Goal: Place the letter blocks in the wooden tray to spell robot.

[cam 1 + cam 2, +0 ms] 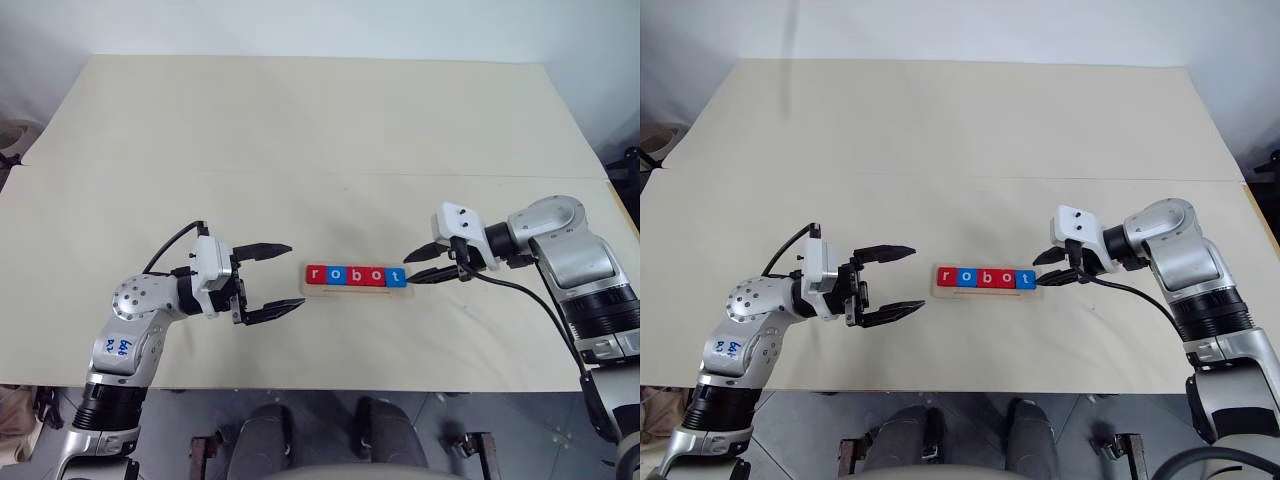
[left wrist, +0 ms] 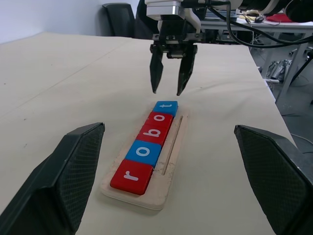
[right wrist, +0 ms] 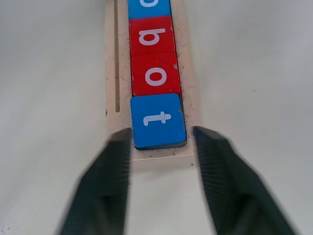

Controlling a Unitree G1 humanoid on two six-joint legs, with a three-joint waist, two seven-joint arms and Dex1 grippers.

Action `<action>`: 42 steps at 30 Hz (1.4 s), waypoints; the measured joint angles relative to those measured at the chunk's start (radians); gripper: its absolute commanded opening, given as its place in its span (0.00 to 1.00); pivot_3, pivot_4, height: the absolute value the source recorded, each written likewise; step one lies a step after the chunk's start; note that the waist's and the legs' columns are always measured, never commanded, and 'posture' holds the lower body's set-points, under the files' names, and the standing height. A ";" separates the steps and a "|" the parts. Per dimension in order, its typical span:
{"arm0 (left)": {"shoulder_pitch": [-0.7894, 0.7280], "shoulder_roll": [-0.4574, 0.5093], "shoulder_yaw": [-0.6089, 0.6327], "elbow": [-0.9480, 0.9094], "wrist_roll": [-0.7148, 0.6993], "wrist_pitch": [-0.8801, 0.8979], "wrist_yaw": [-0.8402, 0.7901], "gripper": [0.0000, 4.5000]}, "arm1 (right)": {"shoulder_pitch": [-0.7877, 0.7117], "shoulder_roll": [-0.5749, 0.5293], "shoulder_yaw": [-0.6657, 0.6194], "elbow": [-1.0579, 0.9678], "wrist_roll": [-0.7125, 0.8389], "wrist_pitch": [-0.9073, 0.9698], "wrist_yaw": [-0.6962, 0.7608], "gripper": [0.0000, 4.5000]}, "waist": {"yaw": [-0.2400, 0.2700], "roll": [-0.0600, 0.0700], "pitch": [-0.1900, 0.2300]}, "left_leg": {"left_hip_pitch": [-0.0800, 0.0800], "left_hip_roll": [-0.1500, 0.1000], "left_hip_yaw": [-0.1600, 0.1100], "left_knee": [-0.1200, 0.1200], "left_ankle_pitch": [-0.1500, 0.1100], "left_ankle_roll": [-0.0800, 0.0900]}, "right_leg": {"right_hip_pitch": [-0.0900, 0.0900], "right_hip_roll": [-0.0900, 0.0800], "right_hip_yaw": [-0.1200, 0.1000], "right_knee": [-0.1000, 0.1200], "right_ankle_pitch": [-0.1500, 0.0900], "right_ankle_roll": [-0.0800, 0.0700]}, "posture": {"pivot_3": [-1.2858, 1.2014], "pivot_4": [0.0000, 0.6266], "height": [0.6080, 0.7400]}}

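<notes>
Your right gripper [image 3: 161, 147] hovers with fingers parted at the t block [image 3: 157, 121] — gripping nothing; the left gripper [image 1: 272, 280] gapes wide. The letter blocks [image 1: 356, 275] look light, stiff, probably slick — pinch opposite edges.

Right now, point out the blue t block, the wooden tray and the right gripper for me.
blue t block [image 3: 158, 119], right wrist view, on its top face at the white letter.
wooden tray [image 2: 172, 151], left wrist view, on the bare strip beside the groove.
right gripper [image 2: 168, 91], left wrist view, midway between its fingertips.

Letter blocks [image 1: 356, 276] in wooden tray [image 2: 172, 155]
</notes>
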 measured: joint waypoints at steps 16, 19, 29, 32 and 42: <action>-0.017 0.007 0.000 0.002 0.000 0.001 -0.002 1.00 | 0.028 0.020 0.013 0.013 -0.005 -0.015 -0.023 0.01 | 0.000 0.000 0.000 | 0.000 0.000 0.000 0.000 0.000 0.000 | 0.000 0.000 0.000 0.000 0.000 0.000 | 0.52 0.24 1.00; -0.024 0.007 0.000 0.002 0.000 0.001 -0.001 1.00 | 0.035 0.024 0.012 0.002 0.000 -0.015 -0.037 0.01 | 0.000 0.000 0.000 | 0.000 0.000 0.000 0.000 0.000 0.000 | 0.000 0.000 0.000 0.000 0.000 0.000 | 0.52 0.24 1.00; 0.044 0.067 0.038 0.002 -0.003 0.011 -0.013 1.00 | 0.244 -0.034 -0.242 -0.130 0.154 -0.018 -0.080 0.41 | 0.002 0.000 0.000 | 0.000 0.000 0.000 0.000 0.000 0.000 | 0.000 0.000 0.000 0.000 0.000 0.000 | 0.52 0.24 1.00; 0.066 0.085 0.074 0.009 -0.006 0.009 -0.017 1.00 | 0.406 -0.017 -0.351 -0.205 0.194 -0.135 -0.115 0.64 | 0.004 0.000 0.000 | 0.001 0.000 0.000 -0.001 -0.001 0.000 | 0.001 0.000 0.000 -0.001 0.000 0.000 | 0.52 0.24 1.00; 0.120 0.098 0.161 0.050 -0.002 -0.028 0.015 1.00 | 0.706 0.067 -0.538 -0.296 0.357 -0.217 -0.174 0.99 | 0.000 0.000 0.000 | 0.003 0.000 0.000 -0.001 -0.002 0.001 | 0.002 0.000 0.001 0.000 0.000 0.000 | 0.52 0.24 1.00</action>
